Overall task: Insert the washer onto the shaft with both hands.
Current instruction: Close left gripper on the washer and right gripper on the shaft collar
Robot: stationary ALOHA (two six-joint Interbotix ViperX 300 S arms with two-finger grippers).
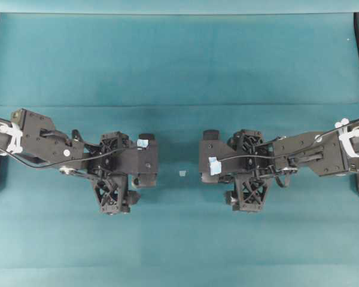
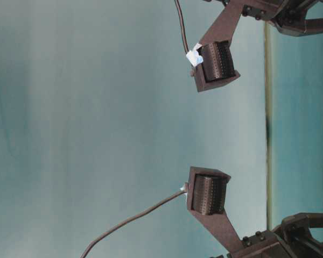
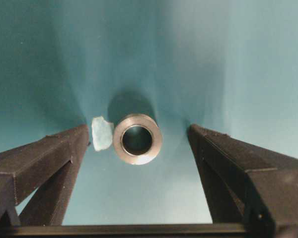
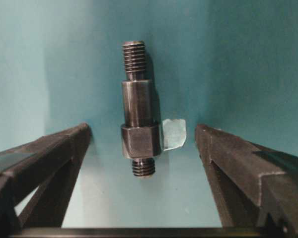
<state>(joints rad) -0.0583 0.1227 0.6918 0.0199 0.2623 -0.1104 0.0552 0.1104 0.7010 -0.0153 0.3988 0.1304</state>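
Both grippers hang over the teal mat [image 1: 179,72] facing each other across the middle, nothing held. Left gripper [image 3: 139,136] has its fingers [image 3: 49,153] spread wide — the washer [image 3: 137,139] lies on the mat between the tips, clear of both, hole towards the camera, with a pale tape scrap [image 3: 102,133] just beside it on the left. Right gripper [image 4: 141,134] is spread too — the shaft [image 4: 138,124] lies lengthwise between its fingers [image 4: 238,158], touching neither, threaded ends at top and bottom, another tape scrap [image 4: 174,133] against its thick collar.
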